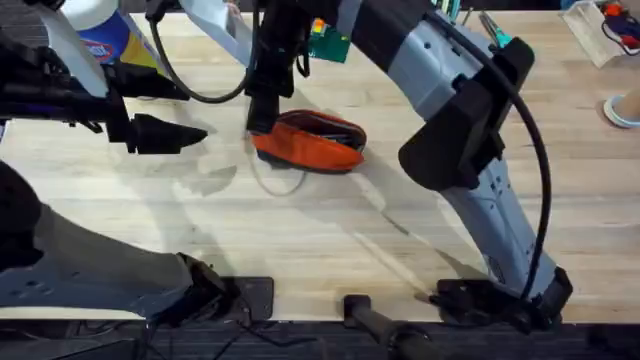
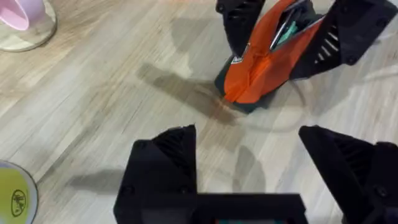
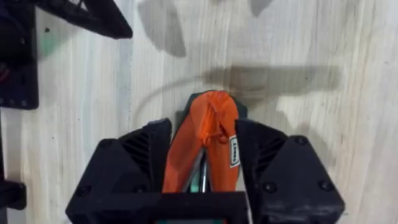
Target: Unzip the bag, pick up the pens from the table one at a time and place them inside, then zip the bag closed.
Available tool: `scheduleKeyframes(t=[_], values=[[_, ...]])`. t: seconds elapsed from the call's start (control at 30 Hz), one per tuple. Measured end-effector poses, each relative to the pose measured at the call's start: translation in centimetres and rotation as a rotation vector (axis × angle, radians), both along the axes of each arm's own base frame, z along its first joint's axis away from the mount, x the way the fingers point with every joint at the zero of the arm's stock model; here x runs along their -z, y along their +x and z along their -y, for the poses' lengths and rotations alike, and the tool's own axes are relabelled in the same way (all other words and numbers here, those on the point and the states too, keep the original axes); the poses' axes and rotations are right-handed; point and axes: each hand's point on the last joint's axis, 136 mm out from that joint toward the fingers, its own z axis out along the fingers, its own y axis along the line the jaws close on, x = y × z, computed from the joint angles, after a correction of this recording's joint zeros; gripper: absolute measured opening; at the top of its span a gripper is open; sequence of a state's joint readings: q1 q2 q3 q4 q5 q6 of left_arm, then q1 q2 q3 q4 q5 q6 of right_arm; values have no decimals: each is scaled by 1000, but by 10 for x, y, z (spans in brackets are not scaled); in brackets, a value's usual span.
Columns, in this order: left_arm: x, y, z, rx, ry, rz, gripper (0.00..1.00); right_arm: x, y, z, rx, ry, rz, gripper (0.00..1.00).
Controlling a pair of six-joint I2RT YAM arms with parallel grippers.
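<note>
While the arms hang over it: the bag (image 1: 312, 143) lies on the worktop (image 1: 330, 235), around the middle and toward the far side.
Bag: orange pouch, dark base, zipper looks parted with a green pen (image 2: 287, 32) peeking out inside.
Right claw (image 1: 262, 118): reaching across the middle, fingers straddling the bag's left end and closing in on the fabric from both sides, but it's not gripping the bag yet.
Left claw (image 1: 185, 133): hovering just left of the bag, not touching it, fingers (image 2: 163, 163) spread wide apart with bare wood between them.
Other stuff: a thin curved shadow of the arm's cable on the wood right by the bag.
</note>
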State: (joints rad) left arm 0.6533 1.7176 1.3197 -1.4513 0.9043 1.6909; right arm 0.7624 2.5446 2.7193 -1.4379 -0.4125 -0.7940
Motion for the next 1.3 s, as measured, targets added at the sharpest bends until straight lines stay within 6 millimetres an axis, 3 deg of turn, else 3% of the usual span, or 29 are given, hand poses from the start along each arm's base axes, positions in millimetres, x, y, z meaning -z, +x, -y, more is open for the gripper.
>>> scheduleKeyframes(t=[0.1,0.17,0.23,0.27,0.3,0.6,0.93,1.3], values=[[0,0,0,0,0,0,996,0,0,0,0,0,0,572],[0,0,0,0,0,0,996,0,0,0,0,-1,0,449],[0,0,0,0,0,0,996,0,0,0,1,0,0,157],[0,0,0,0,0,0,996,0,0,0,5,-1,-2,69],[0,0,0,0,0,0,996,0,0,0,9,-1,-4,42],[0,0,0,0,0,0,995,21,5,-2,70,-28,-55,33],[0,0,0,0,0,0,995,22,8,-2,102,-25,-70,33],[0,0,0,0,0,1,995,-11,17,-9,106,51,2,33]])
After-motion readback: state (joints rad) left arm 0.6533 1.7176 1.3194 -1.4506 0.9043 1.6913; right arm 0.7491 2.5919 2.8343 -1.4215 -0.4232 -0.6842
